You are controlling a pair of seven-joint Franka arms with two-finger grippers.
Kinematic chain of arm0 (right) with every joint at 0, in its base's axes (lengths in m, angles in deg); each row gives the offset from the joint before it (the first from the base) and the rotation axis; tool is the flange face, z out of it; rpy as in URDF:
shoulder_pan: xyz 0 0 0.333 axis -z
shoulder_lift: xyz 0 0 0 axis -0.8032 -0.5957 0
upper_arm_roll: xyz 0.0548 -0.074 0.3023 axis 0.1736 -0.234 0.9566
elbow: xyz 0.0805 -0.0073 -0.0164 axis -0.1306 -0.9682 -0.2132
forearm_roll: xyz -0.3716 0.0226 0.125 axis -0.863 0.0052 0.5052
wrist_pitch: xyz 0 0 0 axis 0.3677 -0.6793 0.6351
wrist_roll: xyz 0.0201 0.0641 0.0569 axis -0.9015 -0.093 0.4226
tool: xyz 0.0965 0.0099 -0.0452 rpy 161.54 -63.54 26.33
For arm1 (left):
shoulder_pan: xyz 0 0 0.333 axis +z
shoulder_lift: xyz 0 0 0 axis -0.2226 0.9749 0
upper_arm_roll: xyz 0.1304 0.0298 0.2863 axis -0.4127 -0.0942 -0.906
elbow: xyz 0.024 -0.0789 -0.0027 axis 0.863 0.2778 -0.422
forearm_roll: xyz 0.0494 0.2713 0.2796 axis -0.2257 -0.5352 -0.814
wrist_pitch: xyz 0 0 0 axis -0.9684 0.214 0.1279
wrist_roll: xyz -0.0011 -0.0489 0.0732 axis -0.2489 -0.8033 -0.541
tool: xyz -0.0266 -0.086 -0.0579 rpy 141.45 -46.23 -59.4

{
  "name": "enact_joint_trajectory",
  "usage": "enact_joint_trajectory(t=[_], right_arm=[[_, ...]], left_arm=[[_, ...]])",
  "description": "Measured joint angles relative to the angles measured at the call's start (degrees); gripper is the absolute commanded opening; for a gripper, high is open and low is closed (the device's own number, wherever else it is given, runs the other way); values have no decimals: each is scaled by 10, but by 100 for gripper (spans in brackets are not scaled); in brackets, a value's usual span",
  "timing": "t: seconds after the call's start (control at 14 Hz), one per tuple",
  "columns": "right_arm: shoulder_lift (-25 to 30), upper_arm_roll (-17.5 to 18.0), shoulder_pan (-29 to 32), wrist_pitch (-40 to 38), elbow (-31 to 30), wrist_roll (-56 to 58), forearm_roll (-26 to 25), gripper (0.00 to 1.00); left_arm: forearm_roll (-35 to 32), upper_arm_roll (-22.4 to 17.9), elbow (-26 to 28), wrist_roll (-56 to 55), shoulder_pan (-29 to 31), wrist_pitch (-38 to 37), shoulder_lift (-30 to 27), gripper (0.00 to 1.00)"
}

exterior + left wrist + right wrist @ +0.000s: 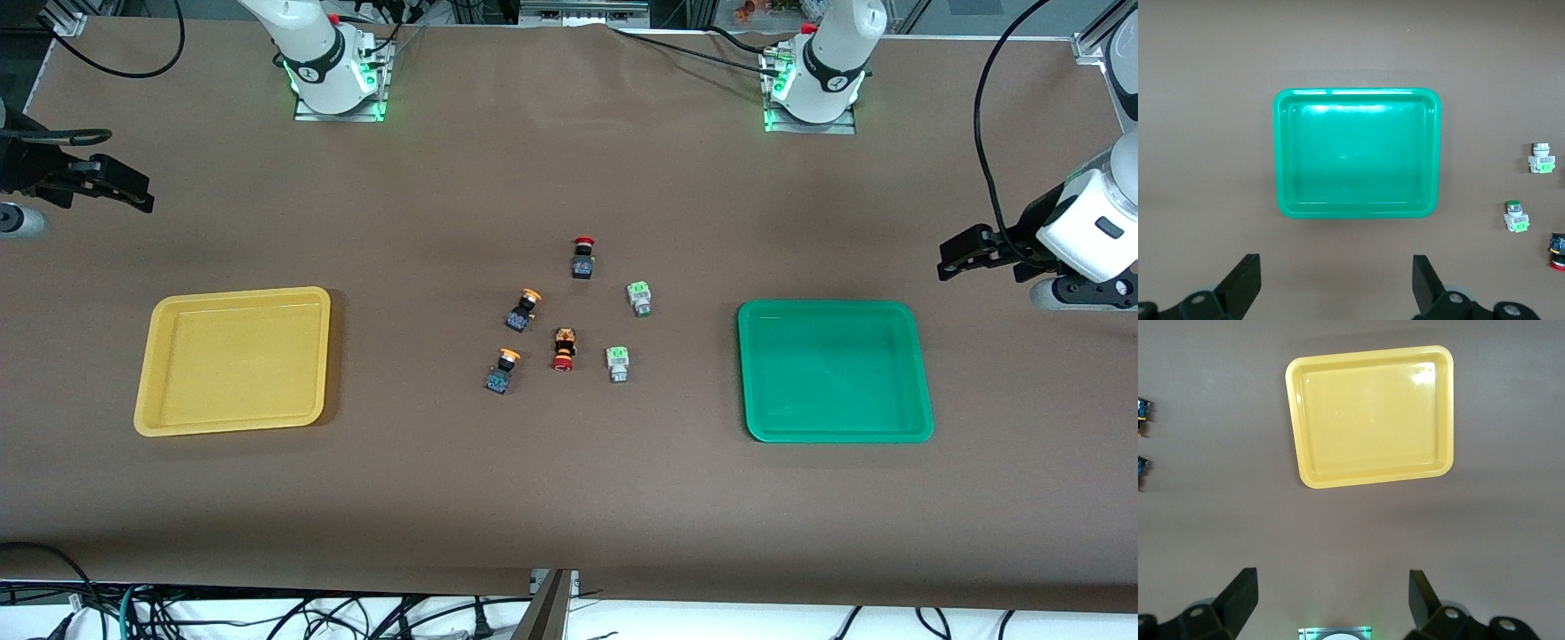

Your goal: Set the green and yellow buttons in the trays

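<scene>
Six buttons: we count them loose in a cluster mid-desk (569,498), between the two trays, none in a tray.
Green buttons: we see two with pale green square caps. One (639,298) is farther from the front camera; the other (618,363) is nearer to it. Both lie on the cluster's side toward the green tray and show in the left wrist view too.
Yellow buttons: two with round yellow-orange caps on dark bodies. One (524,311) is farther from the front camera, the other (502,371) nearer, both on the side toward the yellow tray.
Red buttons: one with a black body (583,257) is farthest from the front camera. One with an orange-black body (564,348) lies between the nearer yellow and nearer green buttons.
Green tray: (921,373) toward the left arm's end, nothing in it.
Yellow tray: (151,356) toward the right arm's end, nothing in it.
Left gripper: (1337,283) we see it up in the air at the desk's edge past the green tray, jaws spread wide, holding nothing.
Right gripper: (1331,598) up in the air at the edge past the yellow tray, jaws spread wide, holding nothing.
</scene>
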Motion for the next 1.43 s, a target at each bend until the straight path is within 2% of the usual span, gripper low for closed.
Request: enact_joint_trajectory(t=[0.79,1.21,1.43], right_arm=[[-4,0,0,5,0,0,0,100],[-24,1,-4,35,0,0,0,100],[-49,1,-24,40,-1,-1,0,100]], left_arm=[[0,0,0,0,0,0,0,100],[0,0,0,0,0,0,0,100],[0,0,-1,0,0,0,0,100]])
